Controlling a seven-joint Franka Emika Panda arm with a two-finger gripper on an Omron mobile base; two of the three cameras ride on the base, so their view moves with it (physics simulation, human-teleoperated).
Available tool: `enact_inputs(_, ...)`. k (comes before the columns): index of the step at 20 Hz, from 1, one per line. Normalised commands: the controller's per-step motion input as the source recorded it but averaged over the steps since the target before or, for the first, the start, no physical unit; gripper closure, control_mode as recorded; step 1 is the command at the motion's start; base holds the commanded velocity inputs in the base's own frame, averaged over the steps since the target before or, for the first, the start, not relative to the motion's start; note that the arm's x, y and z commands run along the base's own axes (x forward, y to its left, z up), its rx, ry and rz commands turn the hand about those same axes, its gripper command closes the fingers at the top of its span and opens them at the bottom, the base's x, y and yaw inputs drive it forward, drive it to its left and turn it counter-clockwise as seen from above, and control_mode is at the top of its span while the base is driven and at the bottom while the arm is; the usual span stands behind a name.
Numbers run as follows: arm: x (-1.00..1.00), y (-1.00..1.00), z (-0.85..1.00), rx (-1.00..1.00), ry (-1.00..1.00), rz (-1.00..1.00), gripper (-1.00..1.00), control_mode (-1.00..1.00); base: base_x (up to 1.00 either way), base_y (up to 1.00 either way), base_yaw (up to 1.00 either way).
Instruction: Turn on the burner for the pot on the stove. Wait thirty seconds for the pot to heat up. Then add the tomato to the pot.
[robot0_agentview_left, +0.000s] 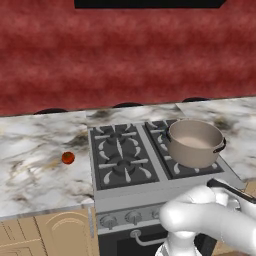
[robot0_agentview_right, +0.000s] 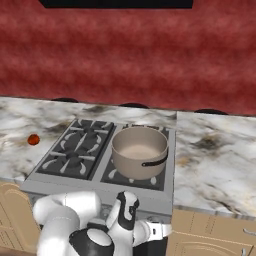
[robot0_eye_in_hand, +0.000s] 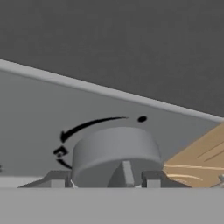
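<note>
Grey knob (robot0_eye_in_hand: 116, 153) between gripper (robot0_eye_in_hand: 105, 178) fingertips

Mottled red wall (robot0_agentview_left: 125, 55) behind, dark panel (robot0_agentview_left: 150, 3) at top edge. White-grey marbled tabletop (robot0_agentview_left: 35, 170) with brown veining both sides. Light wood cabinet fronts (robot0_agentview_left: 55, 232) below, raised-panel doors. Even, flat light.

Red-orange tomato (robot0_agentview_left: 68, 158), grey-tan pot (robot0_agentview_left: 194, 143), white-veined marble counter (robot0_agentview_left: 35, 165), mottled red wall (robot0_agentview_left: 125, 55)
</note>
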Motion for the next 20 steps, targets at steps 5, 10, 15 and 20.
enact_inputs(5, -0.41, -0.14, -0.60, -0.16, -0.32, 0.72, 1.00, -1.00, 0.00, 0.00, 0.00)
enact_inputs(10, -0.12, -0.48, -0.64, 0.00, -0.52, 0.80, 1.00, -1.00, 0.00, 0.00, 0.00)
enact_inputs(15, 0.01, -0.06, -0.19, 0.02, -0.48, 0.83, 1.00, -1.00, 0.00, 0.00, 0.00)
enact_inputs(20, 0.01, 0.33, 0.03, 0.11, -0.12, 0.87, 1.00, -1.00, 0.00, 0.00, 0.00)
